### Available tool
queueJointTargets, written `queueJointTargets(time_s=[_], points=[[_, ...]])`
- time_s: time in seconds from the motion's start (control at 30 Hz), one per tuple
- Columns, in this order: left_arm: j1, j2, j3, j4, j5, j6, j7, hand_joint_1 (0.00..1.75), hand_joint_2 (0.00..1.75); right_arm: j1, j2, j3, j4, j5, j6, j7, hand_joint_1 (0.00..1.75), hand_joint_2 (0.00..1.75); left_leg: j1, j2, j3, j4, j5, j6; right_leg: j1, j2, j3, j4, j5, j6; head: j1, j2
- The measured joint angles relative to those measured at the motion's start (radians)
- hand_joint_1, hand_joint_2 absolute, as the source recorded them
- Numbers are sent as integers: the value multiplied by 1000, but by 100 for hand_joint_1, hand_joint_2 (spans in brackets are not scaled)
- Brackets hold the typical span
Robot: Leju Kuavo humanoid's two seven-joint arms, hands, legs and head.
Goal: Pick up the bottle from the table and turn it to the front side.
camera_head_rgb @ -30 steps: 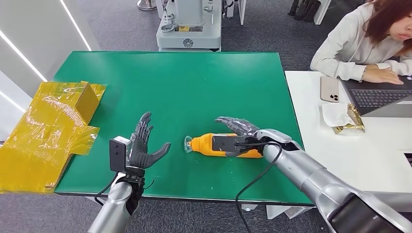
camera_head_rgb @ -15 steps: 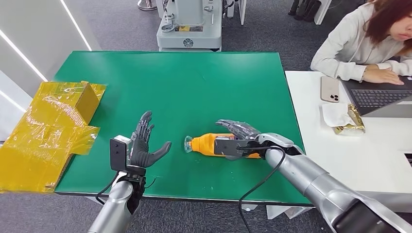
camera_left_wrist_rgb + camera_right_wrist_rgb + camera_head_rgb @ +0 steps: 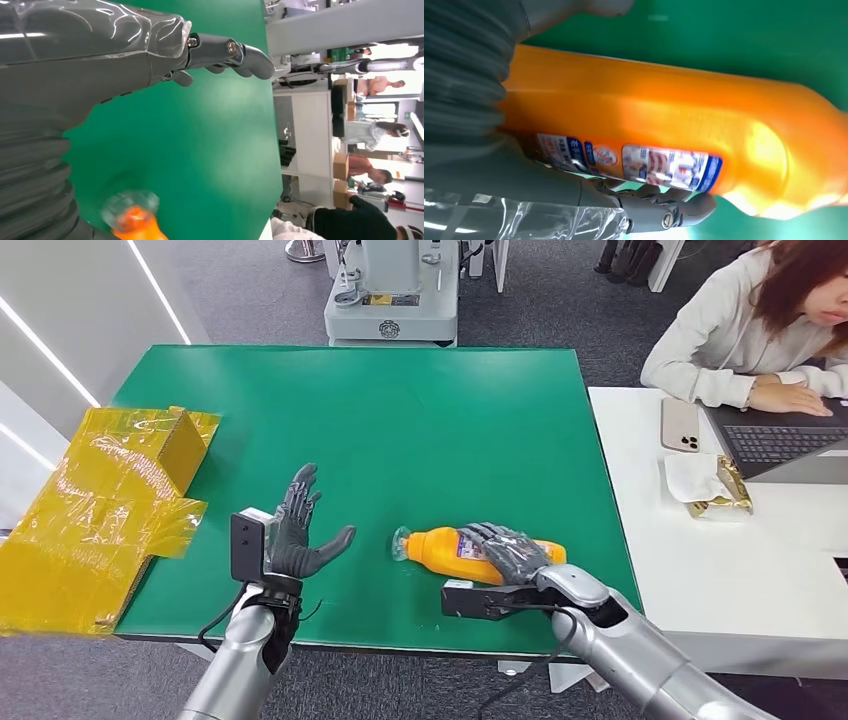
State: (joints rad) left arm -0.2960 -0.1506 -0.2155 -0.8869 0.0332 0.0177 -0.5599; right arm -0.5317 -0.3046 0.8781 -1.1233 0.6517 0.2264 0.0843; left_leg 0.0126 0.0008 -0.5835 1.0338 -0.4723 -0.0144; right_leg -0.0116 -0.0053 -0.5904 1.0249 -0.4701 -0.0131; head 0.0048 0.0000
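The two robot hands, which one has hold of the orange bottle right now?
Neither: the right hand is open at the orange bottle, which lies on its side on the green table. The left hand is apart from it, fingers spread, holding nothing.

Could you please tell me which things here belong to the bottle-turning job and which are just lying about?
Job:
- orange bottle, lying on the green table
- right hand, open at the bottle
- left hand, holding nothing

Lying about:
- yellow box
- phone
- laptop
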Motion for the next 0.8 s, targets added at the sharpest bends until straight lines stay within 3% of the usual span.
queueJointTargets(time_s=[0.13,0.4,0.53,0.8], points=[[27,0,0,-26,-2,-3,14,0,175,57,-51,-69,-69,41,50,-8,0,175,0,1,0,0,-1,1,0,1,1,0,0,0,0,0],[62,0,0,-69,-1,3,19,0,175,70,-79,-112,-80,53,72,-47,5,175,0,1,1,1,0,1,0,1,1,-1,2,1,0,0],[82,1,3,-88,1,4,19,0,175,70,-98,-115,-80,83,52,-34,175,175,0,1,0,1,0,1,0,1,1,0,2,1,0,0],[89,1,12,-95,2,4,19,0,175,71,-123,-114,-80,94,34,-20,175,175,0,1,0,1,0,2,0,1,1,-1,2,1,0,0]])
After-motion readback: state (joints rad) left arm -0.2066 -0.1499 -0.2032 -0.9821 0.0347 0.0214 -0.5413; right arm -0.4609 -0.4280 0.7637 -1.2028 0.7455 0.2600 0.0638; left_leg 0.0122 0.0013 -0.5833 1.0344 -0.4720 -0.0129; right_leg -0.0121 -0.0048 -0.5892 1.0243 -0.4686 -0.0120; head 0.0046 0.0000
